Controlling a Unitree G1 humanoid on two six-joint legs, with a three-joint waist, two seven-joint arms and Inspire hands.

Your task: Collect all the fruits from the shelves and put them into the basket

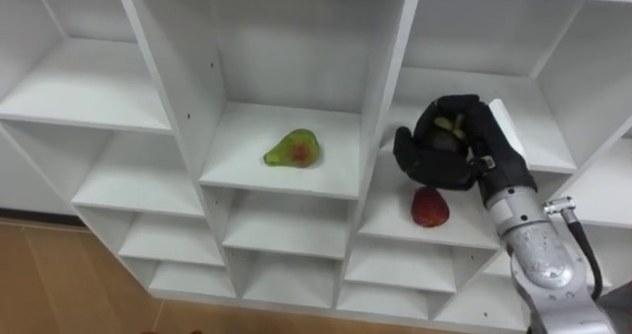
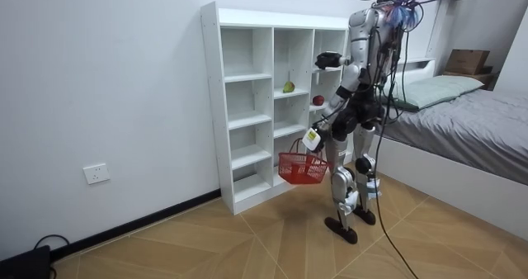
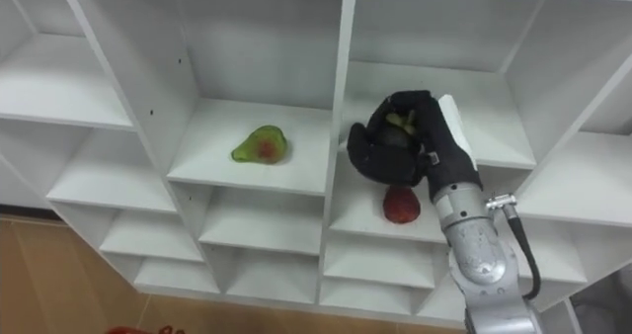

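My right hand [image 1: 456,146] reaches into the closet's [image 2: 216,106] right column, fingers curled round a small dark-green fruit [image 1: 451,126] held in front of the shelf. A red fruit [image 1: 429,208] lies on the shelf just below that hand. A green pear with a red blush [image 1: 293,149] rests in the middle column, one compartment to the left. In the room view I stand facing the closet, my left hand [image 2: 313,138] low at my side with a red basket [image 2: 302,168] hanging from it by its handle.
The white closet has several open compartments split by upright dividers [image 1: 387,97]; the others I see hold nothing. A bed [image 2: 462,106] stands at the room view's right. Wooden floor [image 2: 247,246] lies behind me.
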